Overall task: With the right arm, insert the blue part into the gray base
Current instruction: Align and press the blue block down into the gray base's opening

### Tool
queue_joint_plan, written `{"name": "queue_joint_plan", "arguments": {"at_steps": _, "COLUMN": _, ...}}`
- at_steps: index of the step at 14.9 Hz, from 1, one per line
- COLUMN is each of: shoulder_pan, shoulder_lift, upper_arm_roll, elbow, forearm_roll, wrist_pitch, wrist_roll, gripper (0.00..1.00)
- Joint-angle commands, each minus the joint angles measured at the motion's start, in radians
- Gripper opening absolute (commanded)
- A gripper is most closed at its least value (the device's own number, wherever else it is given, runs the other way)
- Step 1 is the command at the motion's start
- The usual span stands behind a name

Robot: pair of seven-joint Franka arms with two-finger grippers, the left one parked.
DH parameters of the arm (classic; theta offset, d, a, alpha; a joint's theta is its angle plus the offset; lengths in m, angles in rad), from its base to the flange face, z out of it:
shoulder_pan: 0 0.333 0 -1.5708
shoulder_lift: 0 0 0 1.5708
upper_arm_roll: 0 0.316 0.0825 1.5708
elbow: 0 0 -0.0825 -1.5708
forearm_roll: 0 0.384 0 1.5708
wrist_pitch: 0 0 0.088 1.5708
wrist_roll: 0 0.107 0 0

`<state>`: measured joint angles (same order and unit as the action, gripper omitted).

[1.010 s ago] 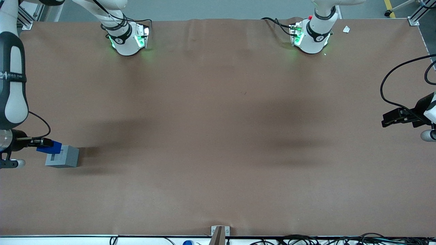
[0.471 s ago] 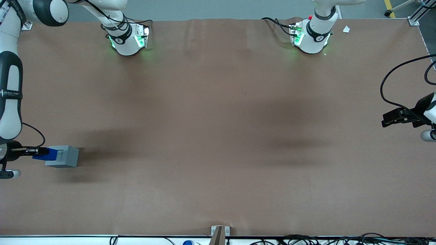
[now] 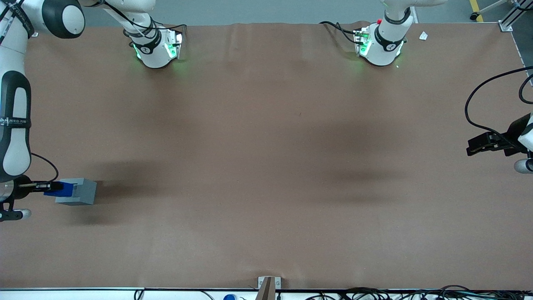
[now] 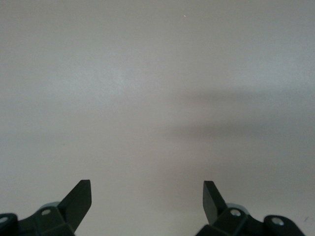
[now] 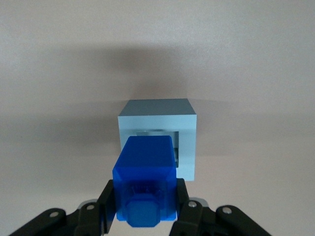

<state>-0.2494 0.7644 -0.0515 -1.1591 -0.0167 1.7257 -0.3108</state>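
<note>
At the lower left of the front view, close to the frame's edge, the blue part [image 3: 55, 191] is held by the gripper [image 3: 45, 186] of the right arm [image 3: 14, 137], with its leading end against or just over the upper face of the gray base [image 3: 79, 192], which sits on the brown table [image 3: 266, 166]. In the right wrist view the jaws are seen closed narrowly on the blue part [image 5: 145, 179], one finger [image 5: 109, 200] on each of its flat flanks, while the square recess of the gray base [image 5: 157, 137] lies directly ahead of the block, partly covered by it; whether the block has already entered the recess cannot be told. The blue part is judged to be a light, stiff plastic piece with smooth, rather slippery sides, so a firm squeeze on the two parallel flanks, as is applied now, is thought the soundest hold. The gray base is judged light as well and unfixed, so it could be pushed along the table if the block is pressed in off-centre. A square, well-aligned approach is therefore called for.
</note>
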Motion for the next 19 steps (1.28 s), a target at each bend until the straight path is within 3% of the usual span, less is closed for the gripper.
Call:
{"name": "queue_joint_plan", "arguments": {"at_steps": 1, "shoulder_pan": -0.016, "shoulder_lift": 0.018, "upper_arm_roll": 0.015, "elbow": 0.029, "forearm_roll": -0.017, "wrist_pitch": -0.015, "wrist_roll": -0.022, "gripper": 0.01}}
{"name": "queue_joint_plan", "arguments": {"at_steps": 19, "shoulder_pan": -0.019, "shoulder_lift": 0.007, "upper_arm_roll": 0.013, "elbow": -0.042, "forearm_roll": -0.035, "wrist_pitch": 0.058, "wrist_roll": -0.033, "gripper": 0.02}}
